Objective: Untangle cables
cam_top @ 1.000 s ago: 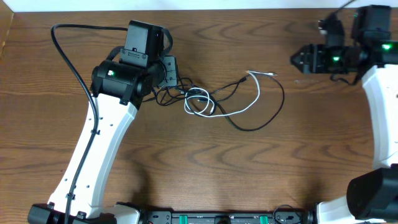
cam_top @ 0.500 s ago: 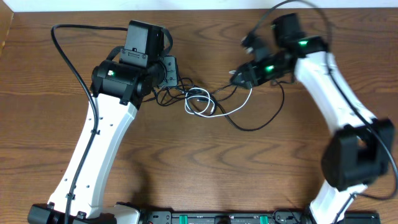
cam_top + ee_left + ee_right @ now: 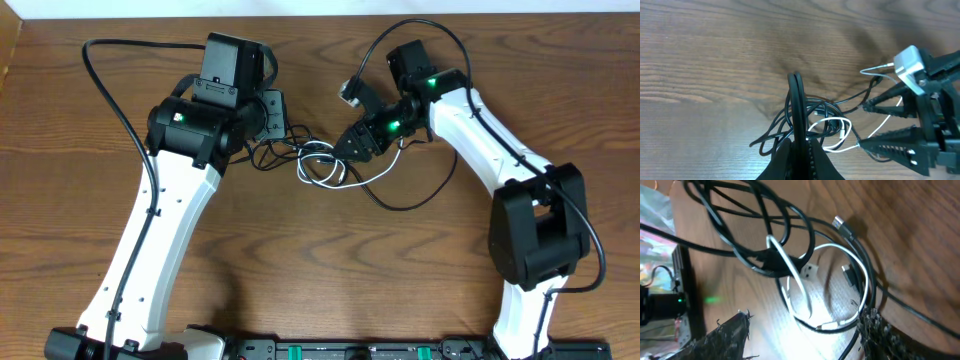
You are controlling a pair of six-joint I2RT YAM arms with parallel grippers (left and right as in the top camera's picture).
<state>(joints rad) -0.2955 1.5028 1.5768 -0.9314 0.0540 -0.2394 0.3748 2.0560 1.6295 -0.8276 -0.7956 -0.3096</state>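
Cables lie knotted at upper centre of the overhead frame, none separated yet. Left tool is shut, possibly pinching a black strand; right tool gapes empty over the white loop.

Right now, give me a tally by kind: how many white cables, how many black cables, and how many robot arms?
White cable: 1
Black cables: at least 1; the strands are too knotted to tell apart
Robot arms: 2, the left arm and the right arm
Total: at least 4
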